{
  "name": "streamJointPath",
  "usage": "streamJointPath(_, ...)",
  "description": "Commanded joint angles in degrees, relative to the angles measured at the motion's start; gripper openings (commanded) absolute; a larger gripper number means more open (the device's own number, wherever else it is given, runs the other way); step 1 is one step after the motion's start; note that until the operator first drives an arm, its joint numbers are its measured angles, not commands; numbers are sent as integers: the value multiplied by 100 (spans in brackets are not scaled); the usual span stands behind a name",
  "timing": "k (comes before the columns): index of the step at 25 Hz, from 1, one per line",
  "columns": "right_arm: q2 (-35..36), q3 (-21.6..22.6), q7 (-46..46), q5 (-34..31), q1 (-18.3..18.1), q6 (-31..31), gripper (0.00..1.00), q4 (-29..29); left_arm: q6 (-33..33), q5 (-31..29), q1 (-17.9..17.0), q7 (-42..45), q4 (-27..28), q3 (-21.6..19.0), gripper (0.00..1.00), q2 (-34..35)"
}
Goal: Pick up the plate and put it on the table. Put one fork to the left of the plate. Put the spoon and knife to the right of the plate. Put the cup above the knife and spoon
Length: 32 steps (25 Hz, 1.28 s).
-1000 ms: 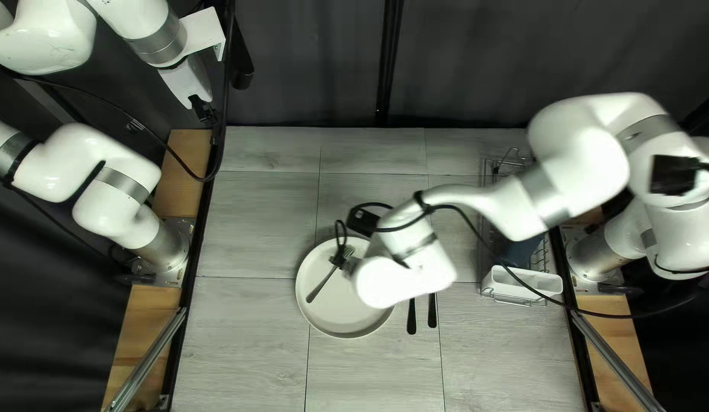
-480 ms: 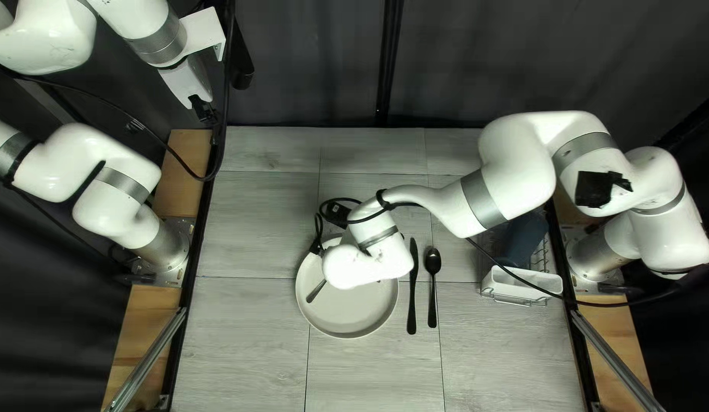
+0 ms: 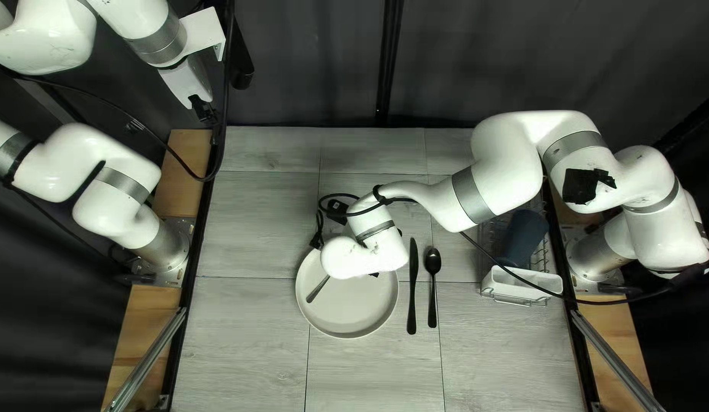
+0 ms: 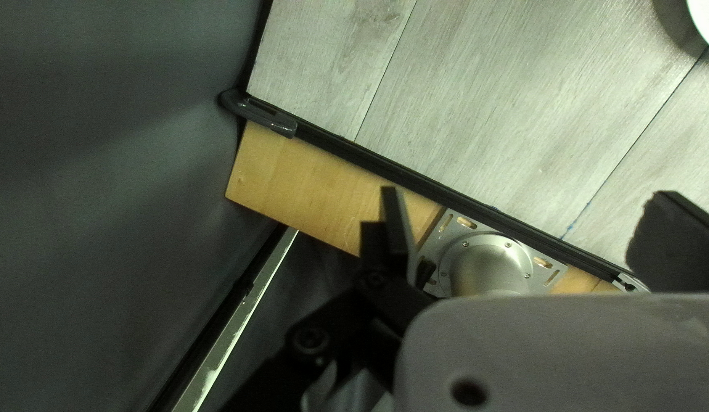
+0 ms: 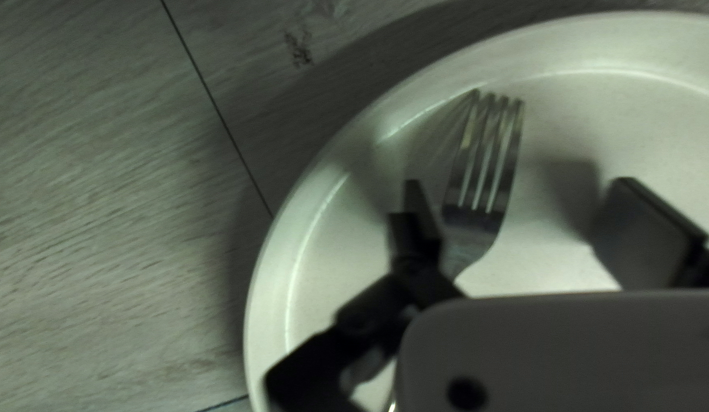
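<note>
Over the plate (image 5: 598,114), our right jaws stand wide open, the fork (image 5: 484,175) showing between them; our left jaws also are wide open and empty.

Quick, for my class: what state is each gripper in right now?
Left gripper: open, holding nothing.
Right gripper: open over the plate, not gripping the fork.
</note>
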<state>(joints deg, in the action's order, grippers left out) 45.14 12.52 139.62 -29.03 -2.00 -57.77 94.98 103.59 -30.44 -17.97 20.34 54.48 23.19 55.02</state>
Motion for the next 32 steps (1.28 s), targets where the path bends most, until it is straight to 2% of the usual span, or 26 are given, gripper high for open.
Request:
streamJointPath(1, -65, 16, 14, 14, 9, -27, 0, -34, 0, 0, 0, 0, 0, 0, 100, 0)
streamJointPath(7, -894, 148, 279, 66, 229, -482, 0, -431, 0, 0, 0, 0, 0, 0, 100, 0)
streamJointPath(10, -1028, 198, 391, 91, 333, -606, 0, -453, 0, 0, 0, 0, 0, 0, 100, 0)
streamJointPath(19, -321, 283, 295, 66, 693, -844, 0, 460, 0, 0, 0, 0, 0, 0, 100, 0)
streamJointPath(25, 324, 280, 166, 101, 822, -1017, 0, 1241, 0, 0, 0, 0, 0, 0, 100, 0)
streamJointPath(32, 709, 256, 56, 98, 889, -1166, 0, 1724, 0, 0, 0, 0, 0, 0, 100, 0)
